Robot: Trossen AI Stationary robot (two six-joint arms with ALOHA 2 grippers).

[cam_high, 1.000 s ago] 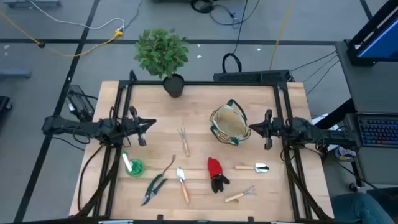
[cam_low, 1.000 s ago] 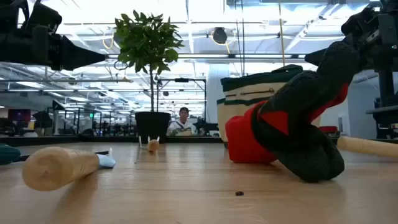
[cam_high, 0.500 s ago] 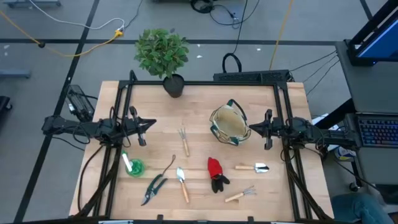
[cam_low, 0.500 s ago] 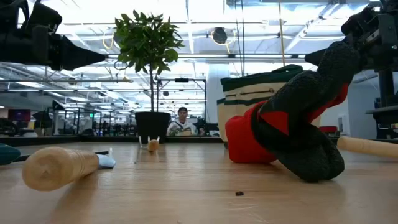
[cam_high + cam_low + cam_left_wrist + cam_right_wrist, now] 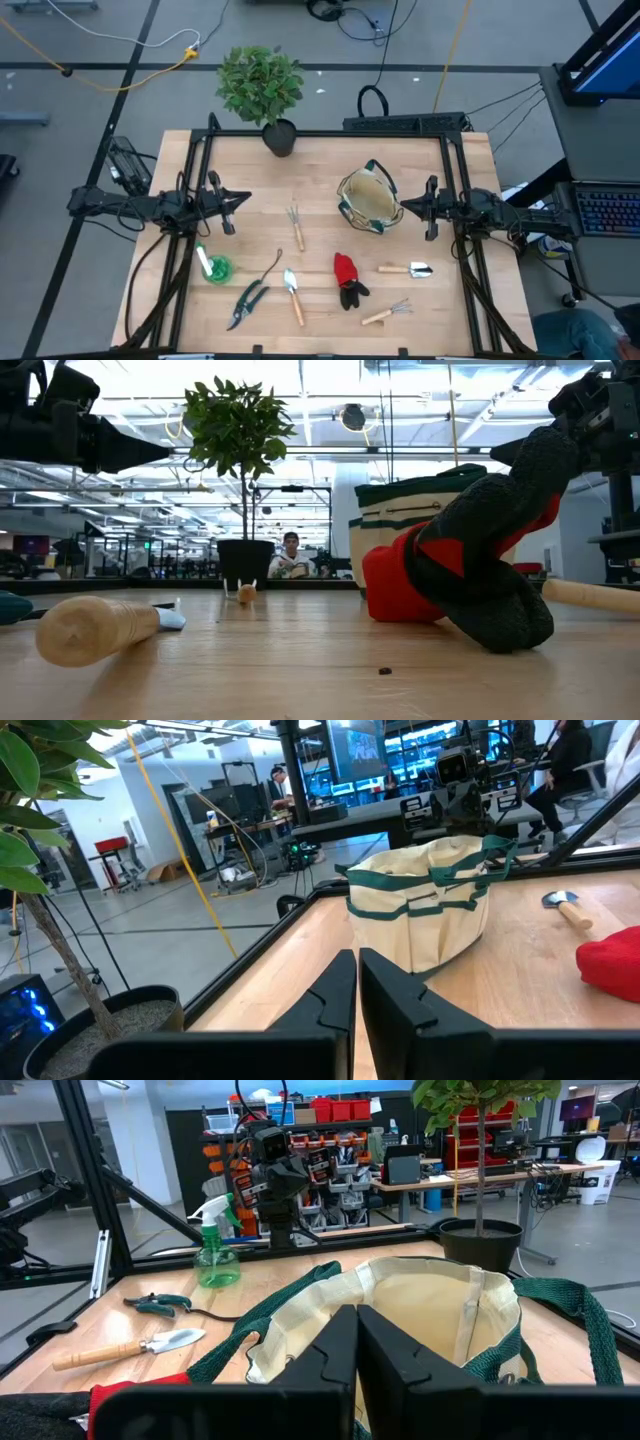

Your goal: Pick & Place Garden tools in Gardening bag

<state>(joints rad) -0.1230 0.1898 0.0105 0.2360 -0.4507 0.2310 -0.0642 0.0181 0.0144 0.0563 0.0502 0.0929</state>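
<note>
Behind the red-black gloves (image 5: 470, 560), the gardening bag (image 5: 400, 530) is half hidden; both hands closed, empty.

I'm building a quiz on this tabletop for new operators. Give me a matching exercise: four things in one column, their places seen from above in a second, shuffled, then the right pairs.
Things:
1. gardening bag
2. gloves
3. pruning shears
4. potted plant

Places:
A. the table's far edge
B. just ahead of the shut right gripper
C. near edge, on the left arm's side
D. nearer than the bag, mid-table

Pairs: 1-B, 2-D, 3-C, 4-A
</note>
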